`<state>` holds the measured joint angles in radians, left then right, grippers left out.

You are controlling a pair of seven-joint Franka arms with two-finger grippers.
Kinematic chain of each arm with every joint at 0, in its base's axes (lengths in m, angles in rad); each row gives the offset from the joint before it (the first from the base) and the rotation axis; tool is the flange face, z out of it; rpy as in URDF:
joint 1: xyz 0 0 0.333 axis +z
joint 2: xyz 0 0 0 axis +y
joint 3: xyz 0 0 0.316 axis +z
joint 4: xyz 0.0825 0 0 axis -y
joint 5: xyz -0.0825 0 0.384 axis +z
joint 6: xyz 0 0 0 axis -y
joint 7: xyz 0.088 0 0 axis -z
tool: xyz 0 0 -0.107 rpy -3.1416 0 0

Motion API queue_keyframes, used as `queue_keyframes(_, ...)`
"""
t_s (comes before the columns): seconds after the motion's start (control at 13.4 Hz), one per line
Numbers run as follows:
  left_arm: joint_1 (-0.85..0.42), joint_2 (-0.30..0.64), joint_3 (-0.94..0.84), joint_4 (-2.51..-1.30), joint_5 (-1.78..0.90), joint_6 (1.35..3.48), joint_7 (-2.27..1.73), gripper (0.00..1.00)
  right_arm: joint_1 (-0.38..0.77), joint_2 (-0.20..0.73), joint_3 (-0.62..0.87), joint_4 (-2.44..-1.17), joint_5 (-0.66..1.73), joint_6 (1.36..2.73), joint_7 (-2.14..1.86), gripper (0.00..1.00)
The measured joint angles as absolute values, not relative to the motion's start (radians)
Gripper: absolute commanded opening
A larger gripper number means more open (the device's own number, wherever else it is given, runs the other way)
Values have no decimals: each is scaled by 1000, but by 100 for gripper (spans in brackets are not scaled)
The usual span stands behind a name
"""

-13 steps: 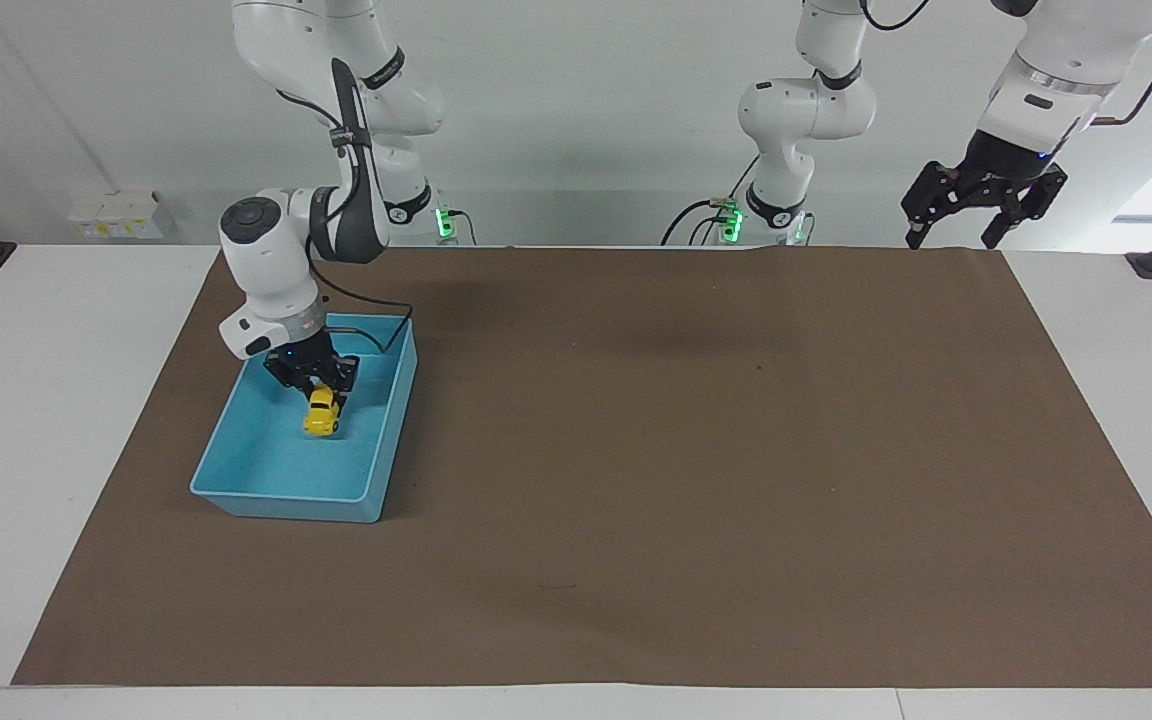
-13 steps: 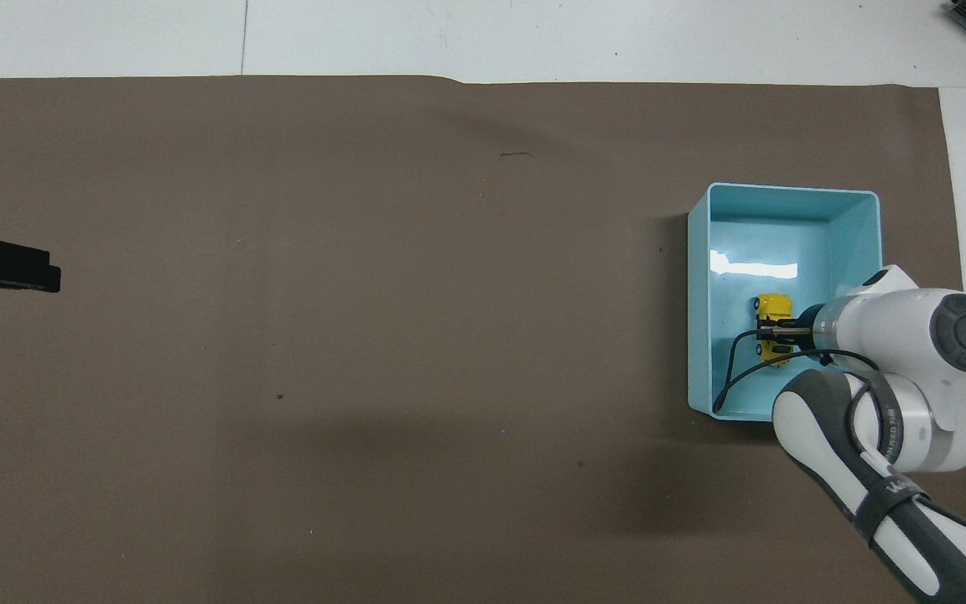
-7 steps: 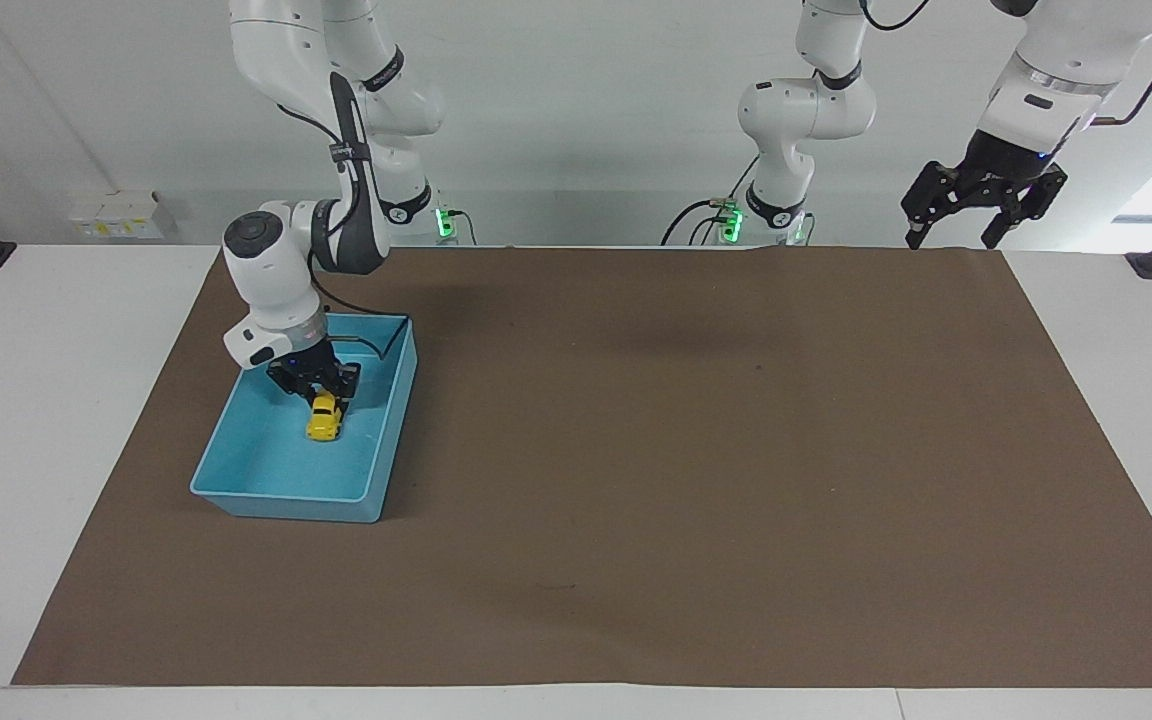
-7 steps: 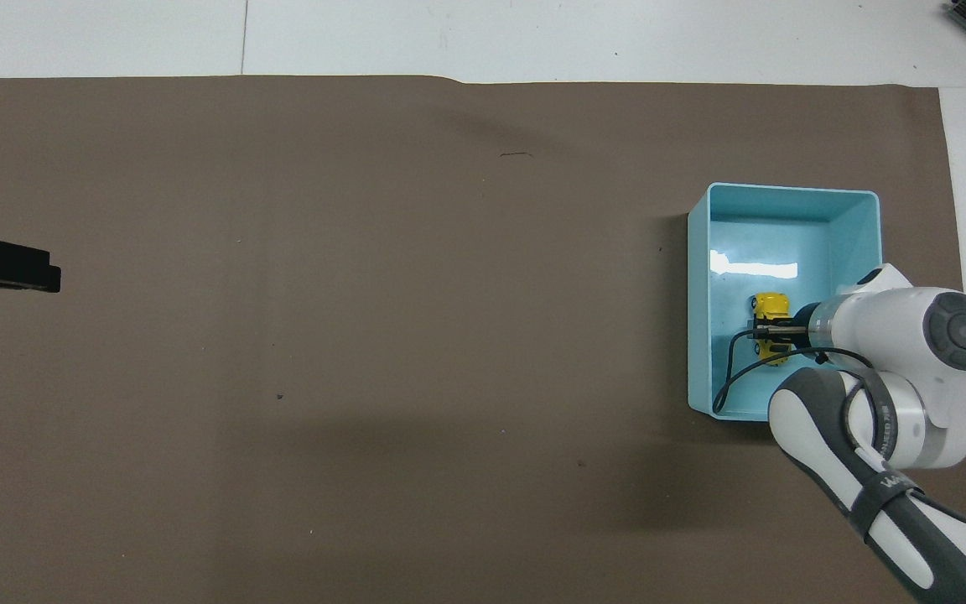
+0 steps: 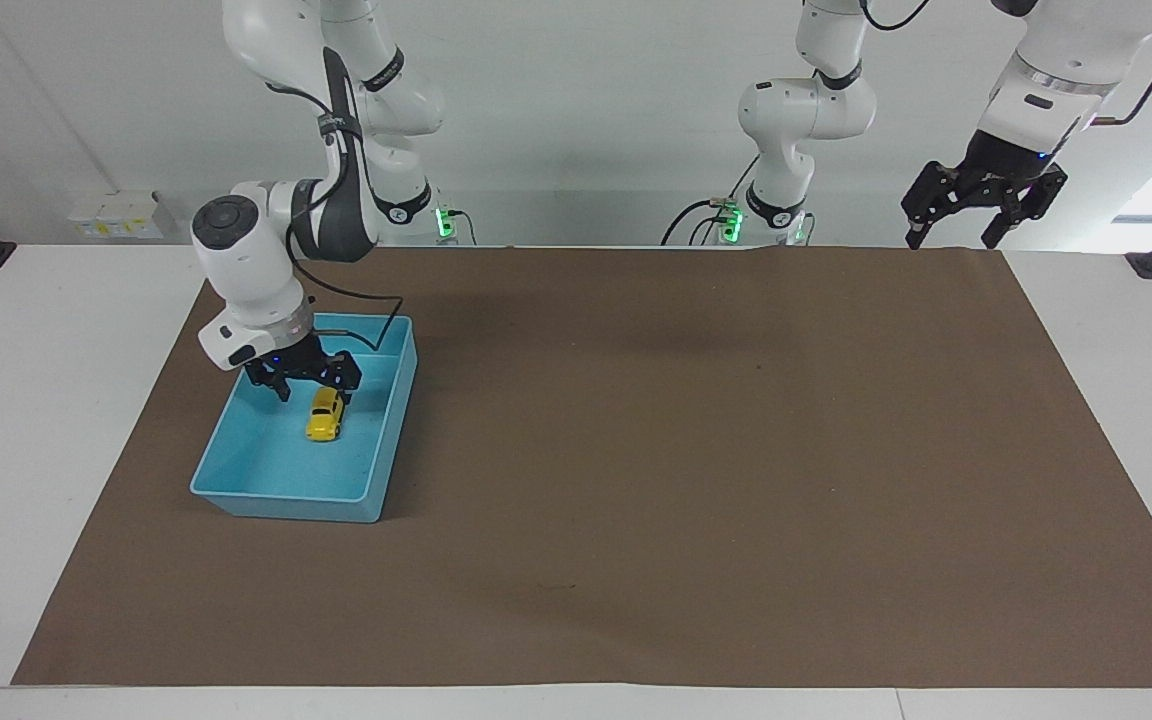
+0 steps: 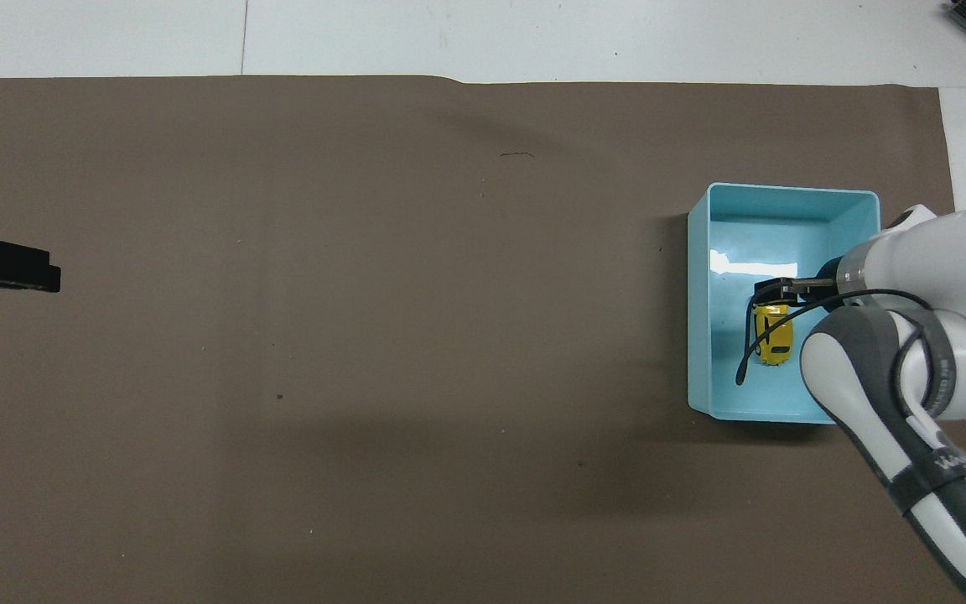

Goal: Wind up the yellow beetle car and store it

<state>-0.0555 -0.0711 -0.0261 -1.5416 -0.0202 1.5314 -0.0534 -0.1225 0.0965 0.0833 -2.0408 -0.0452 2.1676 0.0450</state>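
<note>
The yellow beetle car (image 5: 324, 413) (image 6: 775, 337) lies on its wheels on the floor of the blue bin (image 5: 281, 494) (image 6: 785, 190), toward the right arm's end of the table. My right gripper (image 5: 314, 393) (image 6: 776, 292) hangs just over the car with its fingers spread open, and nothing is in them. The arm's black cable droops into the bin beside the car. My left gripper (image 5: 954, 238) (image 6: 5, 275) waits open and high over the mat's edge at the left arm's end.
A brown mat (image 5: 636, 450) covers most of the white table (image 5: 56, 400), and the bin stands on it. A small white box sits at the table's edge near the right arm's base.
My right gripper has opened and let go of the car, then risen a little above it. The car now rests on the bin floor. The left arm has not moved.
</note>
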Motion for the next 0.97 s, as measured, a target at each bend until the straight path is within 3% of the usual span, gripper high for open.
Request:
queue_keyframes(0.37,-55,-71,-26,-1542,-20,1531,-53,100,-121,91,84,-1846,-44,1942,137,100)
queue_keyframes(0.97,-55,-71,-26,-1542,-20,1531,-53,100,-96,41,84,-1719,-44,1762,203,100)
